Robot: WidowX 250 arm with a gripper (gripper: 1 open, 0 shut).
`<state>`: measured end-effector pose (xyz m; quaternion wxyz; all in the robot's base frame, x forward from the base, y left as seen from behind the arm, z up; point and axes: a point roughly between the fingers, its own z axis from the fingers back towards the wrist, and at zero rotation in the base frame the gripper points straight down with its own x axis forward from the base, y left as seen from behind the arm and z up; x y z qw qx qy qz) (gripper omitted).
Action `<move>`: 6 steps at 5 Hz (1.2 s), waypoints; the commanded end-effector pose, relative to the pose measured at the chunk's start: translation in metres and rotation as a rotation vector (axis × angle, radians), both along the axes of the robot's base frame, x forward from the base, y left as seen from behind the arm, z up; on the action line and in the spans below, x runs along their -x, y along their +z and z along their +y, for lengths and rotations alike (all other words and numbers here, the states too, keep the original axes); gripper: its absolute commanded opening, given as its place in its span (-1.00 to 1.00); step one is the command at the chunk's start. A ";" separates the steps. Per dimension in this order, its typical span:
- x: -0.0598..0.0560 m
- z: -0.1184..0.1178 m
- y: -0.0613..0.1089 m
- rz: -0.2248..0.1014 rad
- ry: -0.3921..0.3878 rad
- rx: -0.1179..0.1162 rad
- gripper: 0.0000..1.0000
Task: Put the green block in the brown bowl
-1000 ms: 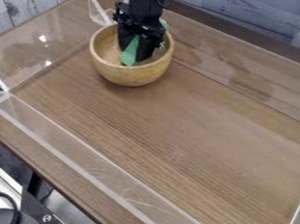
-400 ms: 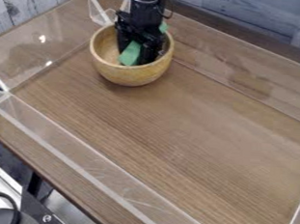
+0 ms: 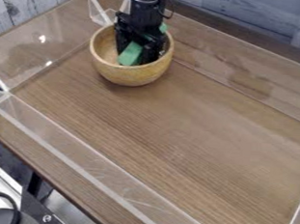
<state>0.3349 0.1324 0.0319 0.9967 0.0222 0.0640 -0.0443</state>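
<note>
Green block (image 3: 130,53): flat bright bar, lay tilted inside brown bowl (image 3: 131,72), between black gripper (image 3: 139,45) fingers; whether jaws gripped or stood apart: unclear. Bowl: round, thick-walled pale wood on grained wooden table (image 3: 178,126)

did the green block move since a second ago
Yes, slightly. Against the brown bowl, which stays put, the green block has sunk lower inside it and now leans on the near-left wall under the gripper.

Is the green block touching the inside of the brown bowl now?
Touching. The camera view shows the green block leaning inside the brown bowl, its lower end resting on the pale inner surface.
</note>
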 end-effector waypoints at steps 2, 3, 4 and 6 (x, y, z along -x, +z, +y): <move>-0.013 0.002 0.047 -0.113 0.009 -0.026 1.00; -0.012 0.002 0.054 -0.118 0.015 -0.021 1.00; -0.012 0.001 0.058 -0.119 0.020 -0.018 1.00; -0.010 -0.002 0.074 -0.140 0.031 -0.010 1.00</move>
